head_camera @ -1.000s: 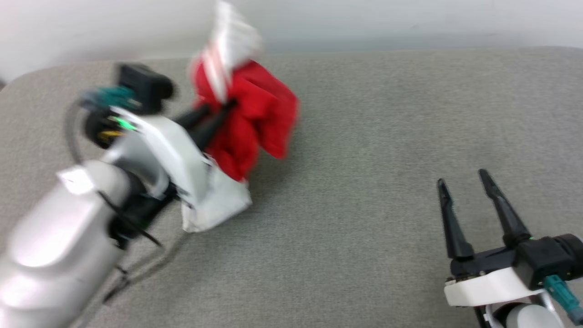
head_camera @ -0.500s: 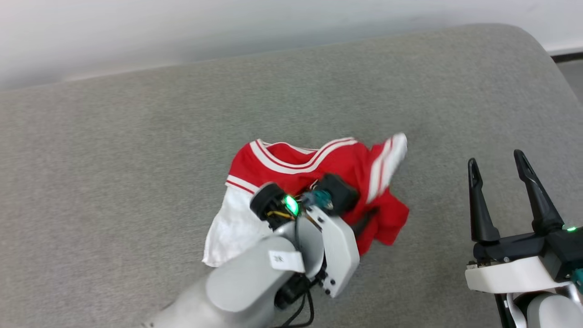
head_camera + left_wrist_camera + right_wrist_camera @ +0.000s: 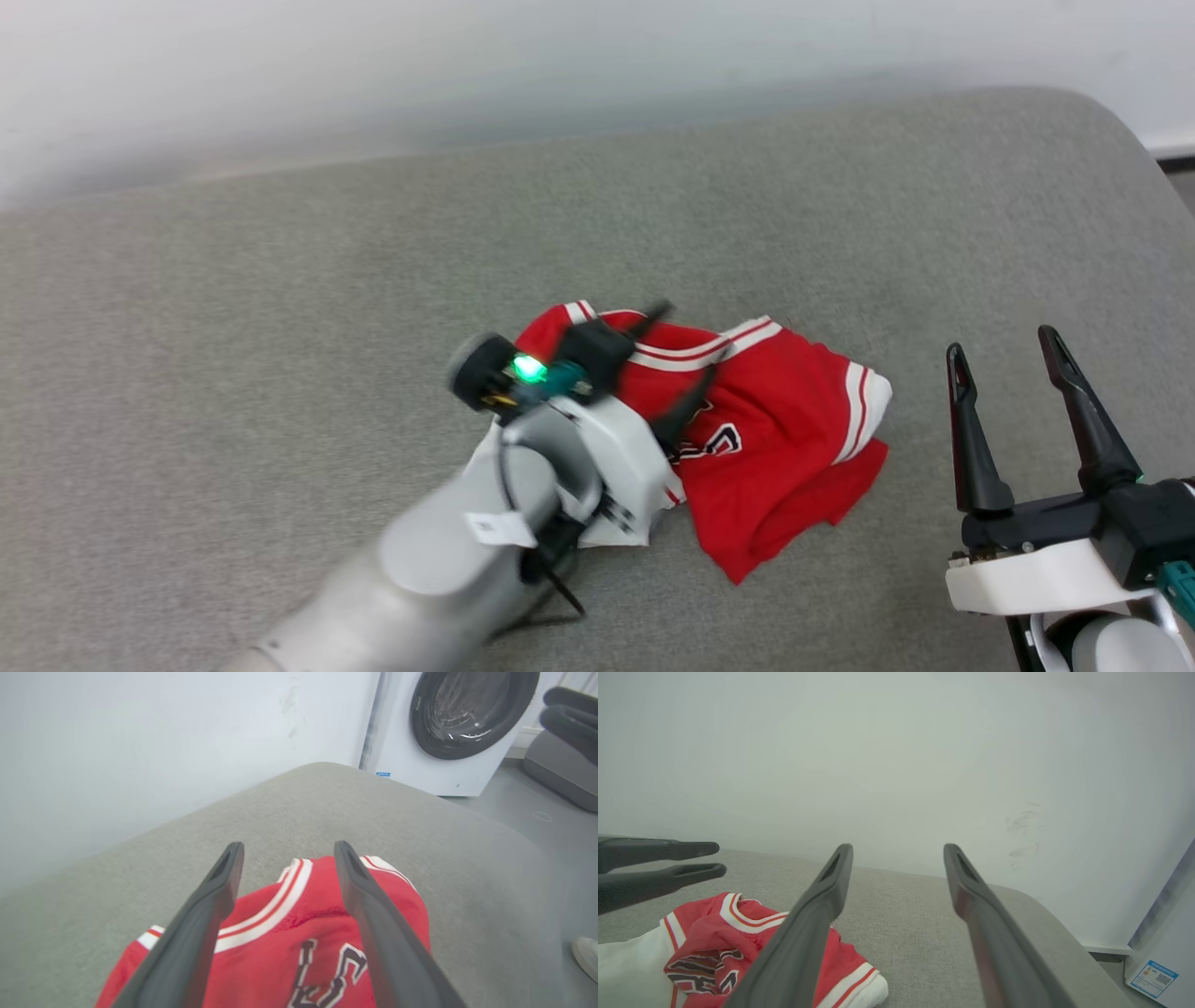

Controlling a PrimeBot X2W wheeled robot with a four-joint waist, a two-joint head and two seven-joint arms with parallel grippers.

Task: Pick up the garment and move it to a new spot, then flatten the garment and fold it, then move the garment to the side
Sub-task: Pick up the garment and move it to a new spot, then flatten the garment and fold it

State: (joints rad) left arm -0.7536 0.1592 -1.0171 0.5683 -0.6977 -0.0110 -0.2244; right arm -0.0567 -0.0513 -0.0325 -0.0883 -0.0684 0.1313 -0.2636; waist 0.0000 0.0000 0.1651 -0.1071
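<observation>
I am holding my left gripper [image 3: 688, 341] wide open, with nothing between its two fingers [image 3: 205, 919], and it is hanging well above the garment [image 3: 784, 420]. The garment is lying crumpled on the gray counter [image 3: 280, 327], directly under this gripper and reaching a little past its fingertips. The red-and-white striped trim [image 3: 280, 896] is showing between the fingers, and the black lettering [image 3: 327, 970] is lying nearer to my wrist. One white sleeve [image 3: 616, 534] is partly hiding under my left forearm [image 3: 439, 560]. My right gripper [image 3: 1001, 343] is also standing wide open and empty, apart from the garment, which is lying to the left of it. Beyond the left gripper's fingertips, past the counter's edge, a white washing machine [image 3: 448, 728] is standing by the wall [image 3: 140, 742].
</observation>
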